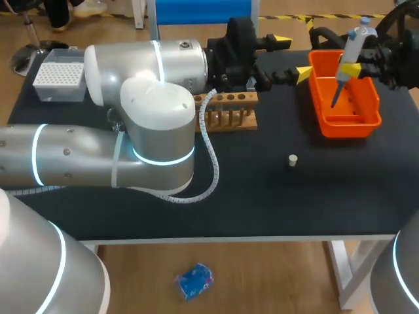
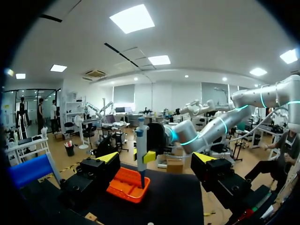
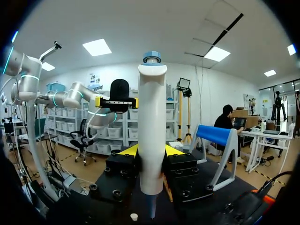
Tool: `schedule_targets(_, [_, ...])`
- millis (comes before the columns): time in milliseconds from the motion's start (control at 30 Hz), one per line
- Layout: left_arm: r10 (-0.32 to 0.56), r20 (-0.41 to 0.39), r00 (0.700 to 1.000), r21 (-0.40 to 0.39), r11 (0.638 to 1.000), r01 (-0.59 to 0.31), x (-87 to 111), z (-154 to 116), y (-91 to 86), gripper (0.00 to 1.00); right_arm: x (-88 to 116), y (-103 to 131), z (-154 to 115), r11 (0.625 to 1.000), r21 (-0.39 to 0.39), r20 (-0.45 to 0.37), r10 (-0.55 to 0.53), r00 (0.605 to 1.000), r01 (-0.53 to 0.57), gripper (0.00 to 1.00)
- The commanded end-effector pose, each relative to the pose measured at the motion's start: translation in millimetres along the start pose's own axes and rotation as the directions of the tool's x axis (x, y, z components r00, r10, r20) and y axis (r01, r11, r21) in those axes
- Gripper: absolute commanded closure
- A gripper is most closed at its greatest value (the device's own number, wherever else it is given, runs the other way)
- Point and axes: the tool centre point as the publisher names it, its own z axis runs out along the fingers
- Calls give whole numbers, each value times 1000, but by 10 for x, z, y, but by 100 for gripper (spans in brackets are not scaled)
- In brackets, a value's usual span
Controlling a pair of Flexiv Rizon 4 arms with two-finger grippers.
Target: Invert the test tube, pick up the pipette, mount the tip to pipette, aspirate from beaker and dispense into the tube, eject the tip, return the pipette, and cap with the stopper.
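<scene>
Pipette (image 1: pixel 350 49) of white plastic with a blue cap, clamped upright in the right gripper (image 1: pixel 353 67) above the orange plastic tray (image 1: pixel 350 123) at the table's far right, in the head view. The left gripper (image 1: pixel 292 57) hangs just left of the tray, fingers spread and nothing between them. The wooden test-tube rack (image 1: pixel 229 111) stands near the table's middle, the white tip box (image 1: pixel 59 75) at the far left, and the small white stopper (image 1: pixel 292 160) lies alone on the black tabletop, nearer the front edge (no test tube or beaker can be made out).

In the left wrist view, the pipette (image 2: pixel 141 150) stands ahead of the empty left gripper (image 2: pixel 156 158), with its nozzle low over the tray (image 2: pixel 123 187).

In the right wrist view, yellow-tipped fingers (image 3: pixel 129 151) press the pipette (image 3: pixel 152 131) from both sides, with the stopper (image 3: pixel 134 216) on the table under it.

Mounting a tip looks to come next, and the tip box sits across the table with the left arm's bulk between. A straight carry would likely clip that arm or the rack. A low exit could catch the nozzle on the tray's wall and tilt the pipette in the grip, so that it meets the tip crooked.
</scene>
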Motion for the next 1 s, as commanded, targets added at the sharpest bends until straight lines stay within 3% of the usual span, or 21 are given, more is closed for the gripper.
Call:
schedule_targets(33, [-8, -7, 1000, 57, 998, 9, -16, -296, 144, 0, 58, -78, 161, 1000, -23, -35, 6, 999, -7, 100])
schedule_targets(200, [-21, -4, 1000, 74, 997, 21, -23, -652, 256, 0, 219, -106, 421, 999, -36, -98, 7, 995, -11, 100])
schedule_targets(400, [27, -40, 999, 87, 996, -23, -35, -950, 335, 0, 439, -122, 810, 1000, -20, -191, 19, 981, -24, 100])
schedule_targets(833, [46, -45, 998, 113, 993, -41, -188, -1355, 477, 0, 949, -384, 1521, 997, 11, -317, 71, 946, -71, 100])
schedule_targets(1000, [46, -45, 998, 113, 993, -41, -188, -1355, 477, 0, 967, -410, 1562, 998, 29, -327, 69, 942, -62, 100])
